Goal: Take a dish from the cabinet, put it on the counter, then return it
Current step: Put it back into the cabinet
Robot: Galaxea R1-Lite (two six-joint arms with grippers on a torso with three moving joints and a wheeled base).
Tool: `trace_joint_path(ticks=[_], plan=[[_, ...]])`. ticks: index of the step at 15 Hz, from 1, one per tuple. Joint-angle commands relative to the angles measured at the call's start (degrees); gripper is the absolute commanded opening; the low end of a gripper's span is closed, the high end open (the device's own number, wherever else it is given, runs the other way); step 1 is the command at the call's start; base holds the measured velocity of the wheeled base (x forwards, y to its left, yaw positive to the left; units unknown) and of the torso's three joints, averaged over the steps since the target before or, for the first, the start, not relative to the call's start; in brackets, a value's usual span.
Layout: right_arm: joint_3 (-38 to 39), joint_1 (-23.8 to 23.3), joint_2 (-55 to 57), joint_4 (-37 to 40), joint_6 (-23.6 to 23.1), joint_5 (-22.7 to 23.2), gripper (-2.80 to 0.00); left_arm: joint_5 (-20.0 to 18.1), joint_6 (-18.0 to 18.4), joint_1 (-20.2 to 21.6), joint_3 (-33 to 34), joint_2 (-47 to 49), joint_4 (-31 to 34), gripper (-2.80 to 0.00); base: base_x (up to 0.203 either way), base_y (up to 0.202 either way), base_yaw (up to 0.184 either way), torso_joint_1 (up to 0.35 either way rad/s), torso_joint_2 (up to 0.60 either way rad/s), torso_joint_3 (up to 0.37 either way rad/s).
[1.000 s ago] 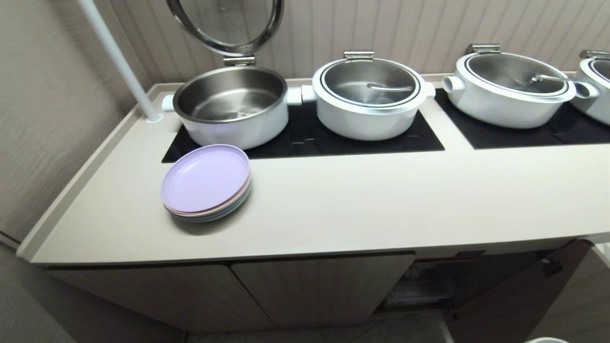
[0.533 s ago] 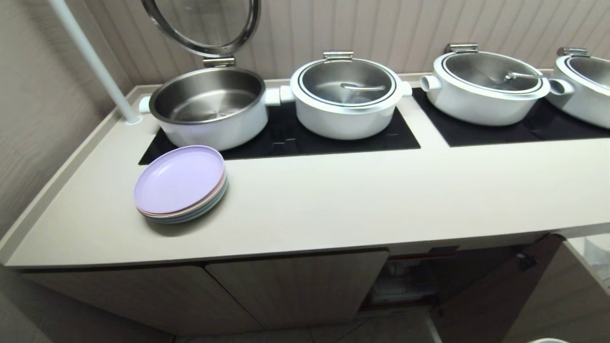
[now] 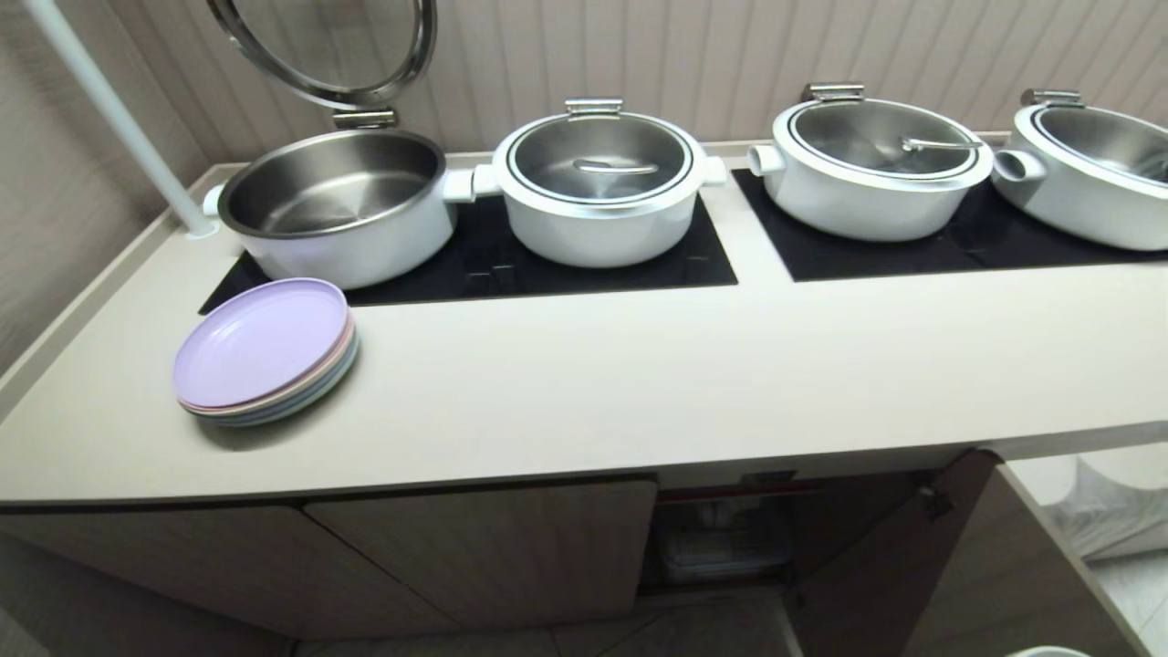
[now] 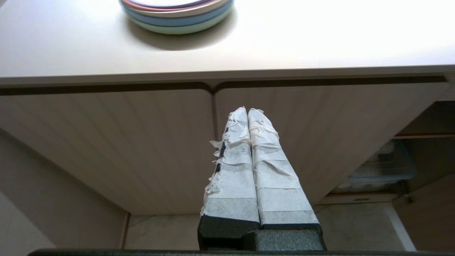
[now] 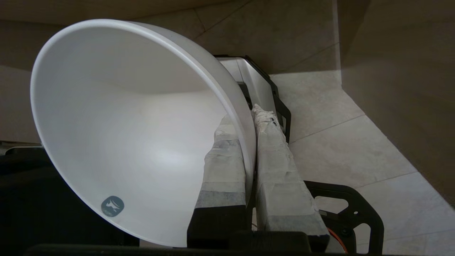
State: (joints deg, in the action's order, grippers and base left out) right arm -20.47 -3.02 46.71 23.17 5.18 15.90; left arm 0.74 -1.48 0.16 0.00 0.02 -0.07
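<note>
The dish (image 5: 124, 135), a deep plain white bowl, hangs tilted on its side above the tiled floor. My right gripper (image 5: 245, 121) is shut on its rim, one taped finger inside the bowl and one outside. In the head view neither arm shows; only a thin white rim sliver (image 3: 1049, 651) shows at the bottom edge. The cream counter (image 3: 639, 383) runs across the view. Below it the cabinet (image 3: 721, 538) stands open at the right, its door (image 3: 912, 557) swung out. My left gripper (image 4: 247, 111) is shut and empty, parked facing the closed fluted doors (image 4: 142, 142).
A stack of pastel plates (image 3: 265, 351) lies at the counter's left front. Several white pots (image 3: 598, 187) sit on black cooktop panels (image 3: 547, 265); the leftmost pot (image 3: 333, 205) has its lid raised. A white pole (image 3: 109, 119) rises at the back left. White-wrapped stacks (image 3: 1113, 511) sit right of the cabinet.
The whole head view has slid to the left, so the camera has moved right along the counter. More of the open cabinet compartment shows now. Nothing on the counter has moved.
</note>
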Motion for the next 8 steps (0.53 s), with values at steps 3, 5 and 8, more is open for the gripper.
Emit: trace_joint_path(ticks=[3,5,8], plan=[[0.0,-0.1,0.1,0.1,0.0,0.1,-2.8,0.0,0.0,0.0,0.0,0.0,0.0,-2.8,0.0,-0.168,0.0,0.005,0.0,0.0],[0.0,-0.1,0.1,0.1,0.0,0.1,-2.8,0.0,0.0,0.0,0.0,0.0,0.0,-2.8,0.0,-0.042,0.001,-0.001,0.0,0.001],[0.1,-0.1,0.1,0.1,0.1,0.1,-2.8,0.0,0.0,0.0,0.0,0.0,0.0,-2.8,0.0,0.0,0.0,0.0,0.0,0.0]])
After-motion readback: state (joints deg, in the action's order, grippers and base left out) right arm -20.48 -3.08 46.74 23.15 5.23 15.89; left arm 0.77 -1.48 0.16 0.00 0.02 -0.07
